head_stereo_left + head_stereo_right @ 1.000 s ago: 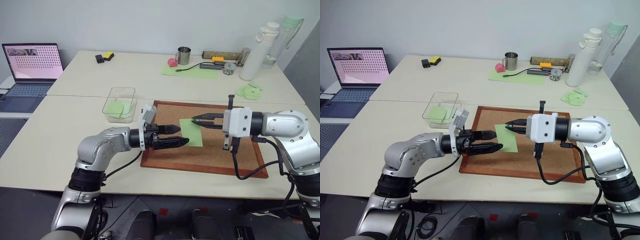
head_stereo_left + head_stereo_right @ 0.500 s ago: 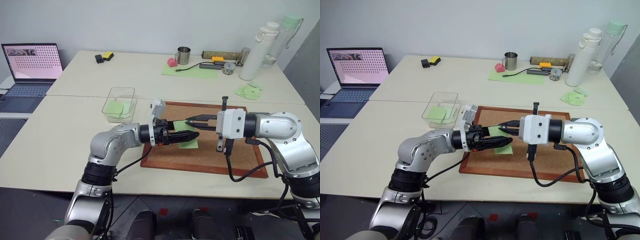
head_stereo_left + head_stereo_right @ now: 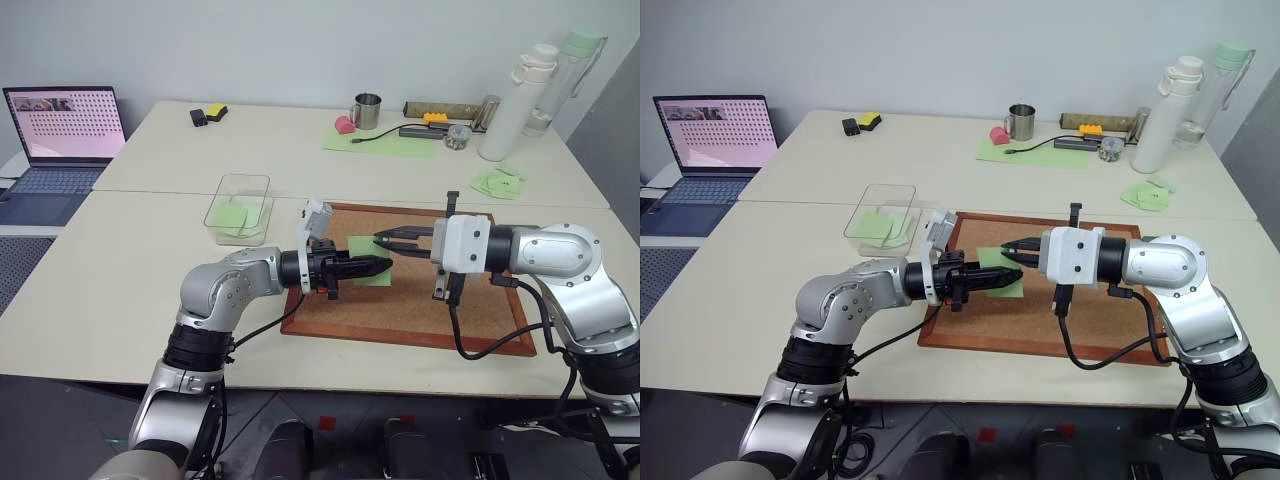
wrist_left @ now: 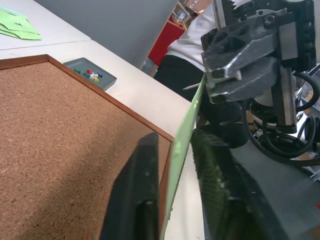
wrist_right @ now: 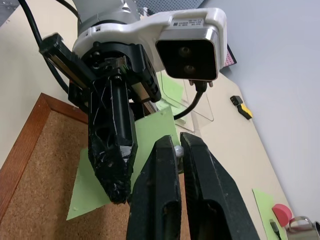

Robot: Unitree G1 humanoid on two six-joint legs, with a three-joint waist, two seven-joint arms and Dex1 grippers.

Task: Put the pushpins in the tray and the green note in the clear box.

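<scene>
Green paper is the centre of it all: the green note [image 3: 371,248] stands lifted off the corkboard [image 3: 420,310], caught between the two arms over the board's near-left part. The left pincer [image 3: 378,266] reaches in from the left with its two black fingers closing on the note; the left wrist view shows the sheet edge-on between the fingers [image 4: 212,165]. The right pincer [image 3: 385,240] comes in from the opposite side, its fingers pressed together, and in the right wrist view a small round-headed pushpin [image 5: 178,151] sits nipped at its tips right against the note's edge. The two pincers almost meet, the right one a little higher than the left.

Off to the left of the corkboard, on the pale worktop [image 3: 120,290], stands the clear box [image 3: 240,207] with a green note already lying inside it. The tray [image 4: 90,73] appears in the left wrist view just beyond a corner of the board, with red, yellow and blue pins in it.

Farther back on the worktop are a metal mug [image 3: 367,110], a large pale green sheet [image 3: 385,143], a white bottle [image 3: 512,100] and a cluster of green notes [image 3: 498,181]. An open laptop [image 3: 60,140] sits at the far left.
</scene>
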